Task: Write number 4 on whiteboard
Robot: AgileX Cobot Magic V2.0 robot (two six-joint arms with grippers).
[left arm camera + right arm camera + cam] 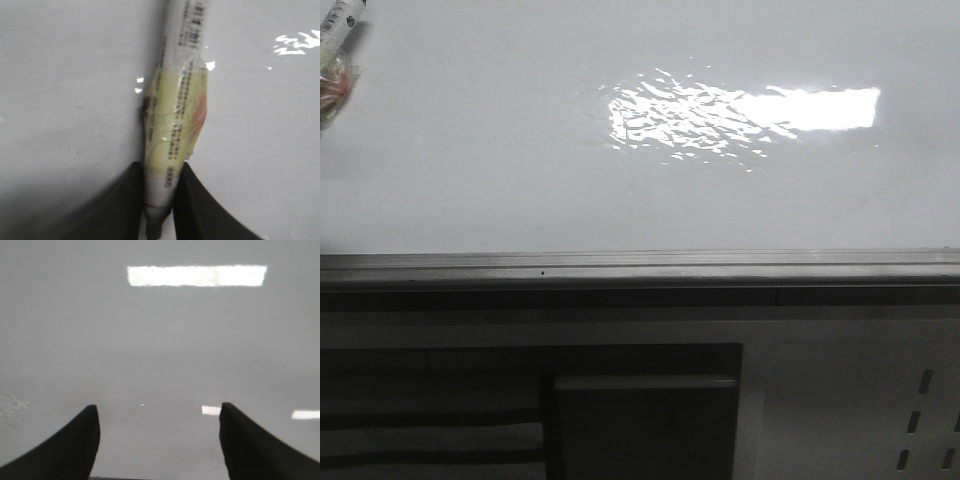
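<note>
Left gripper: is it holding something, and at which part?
Yes. The left gripper is shut on a marker wrapped in plastic, gripping near one end. The right gripper is open and empty.

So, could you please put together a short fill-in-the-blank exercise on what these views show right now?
1. The marker is clamped in the jaws of the ____ gripper.
2. The jaws of the right gripper stand ____, with nothing between them.
3. In the front view, the marker shows at the upper ____ corner of the whiteboard.
4. The number of digits drawn on the board so far is ____.

Missing words: left; open; left; zero
</note>
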